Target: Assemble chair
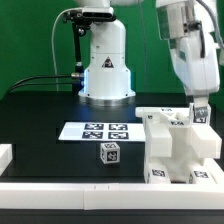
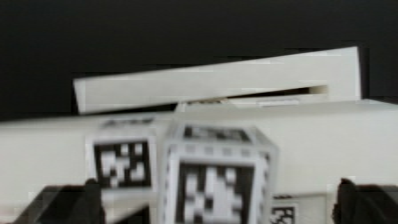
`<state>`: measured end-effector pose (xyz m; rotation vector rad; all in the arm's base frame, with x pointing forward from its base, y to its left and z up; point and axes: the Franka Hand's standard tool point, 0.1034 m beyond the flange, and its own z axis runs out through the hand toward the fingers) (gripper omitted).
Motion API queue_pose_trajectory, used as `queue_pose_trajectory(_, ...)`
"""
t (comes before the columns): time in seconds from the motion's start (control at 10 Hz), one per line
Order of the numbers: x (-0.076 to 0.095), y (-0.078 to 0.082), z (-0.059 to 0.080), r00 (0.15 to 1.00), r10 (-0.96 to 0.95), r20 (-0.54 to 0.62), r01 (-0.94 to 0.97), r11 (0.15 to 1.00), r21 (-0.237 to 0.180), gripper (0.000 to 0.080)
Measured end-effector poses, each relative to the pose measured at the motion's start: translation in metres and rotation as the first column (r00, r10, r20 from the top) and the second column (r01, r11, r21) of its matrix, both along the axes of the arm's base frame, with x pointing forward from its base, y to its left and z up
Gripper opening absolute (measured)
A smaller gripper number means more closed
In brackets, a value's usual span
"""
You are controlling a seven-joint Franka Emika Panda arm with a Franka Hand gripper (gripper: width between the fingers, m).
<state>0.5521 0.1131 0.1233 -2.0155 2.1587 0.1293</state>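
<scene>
Exterior view: arm reaches down from the upper right, end effector [image 1: 200, 108] spread wide, gripping nothing, just above the chair [image 1: 180, 148] on the black table [image 1: 40, 120] at lower right of the frame.

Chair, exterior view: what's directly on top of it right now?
A tagged block at its far right corner, with the gripper, jaws open, just above. The block sits on its top slab. The wrist view shows the spot right under the fingers.
</scene>
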Motion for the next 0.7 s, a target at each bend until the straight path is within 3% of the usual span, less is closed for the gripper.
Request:
queue_pose_trajectory(0.2,0.0019,-0.0236,0.0215,0.98,0.199,0.02,-0.199,0.98,0.017,0.0649)
queue_pose_trajectory(0.7,-0.0007,-0.0226,0.0164,0.968,0.251,0.019,-0.251,0.968,0.011,0.0649)
